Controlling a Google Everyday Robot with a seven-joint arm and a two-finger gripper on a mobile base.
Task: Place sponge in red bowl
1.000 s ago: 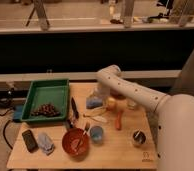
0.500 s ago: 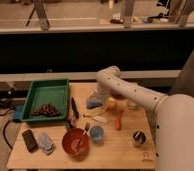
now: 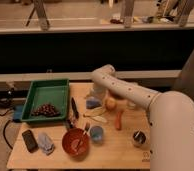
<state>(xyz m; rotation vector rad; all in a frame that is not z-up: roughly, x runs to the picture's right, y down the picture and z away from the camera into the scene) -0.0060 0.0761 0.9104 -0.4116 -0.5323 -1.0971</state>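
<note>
Jaws stand spread and released, with nothing between them that I can make out. The gripper (image 3: pixel 96 94) hangs at the end of the white arm (image 3: pixel 130 92) over the middle of the wooden surface (image 3: pixel 117 152), toward its far side. The sponge (image 3: pixel 93 103) lies flat on the surface just below the jaws and a touch nearer, so I judge the coming move to be a short drop. Its long axis seems to run left to right, though I cannot be sure.

At the near left corner sit a dark flat slab (image 3: pixel 29 140) and a pale lumpy bundle (image 3: pixel 45 143). Beyond them, a green tray (image 3: pixel 50 94) with hard raised walls holds a dark cluster (image 3: pixel 45 109). The red bowl (image 3: pixel 67 145), round, shallow and smooth, sits nearer than the sponge and slightly left, apart from it, with something pale inside. Just right of the bowl stands a round light-blue cup (image 3: pixel 96 133). A yellowish round fruit (image 3: pixel 110 103) lies just beside the sponge on its right, and a small dark cup (image 3: pixel 138 138) stands near the right edge. The sponge looks soft and should give under a squeeze.
</note>
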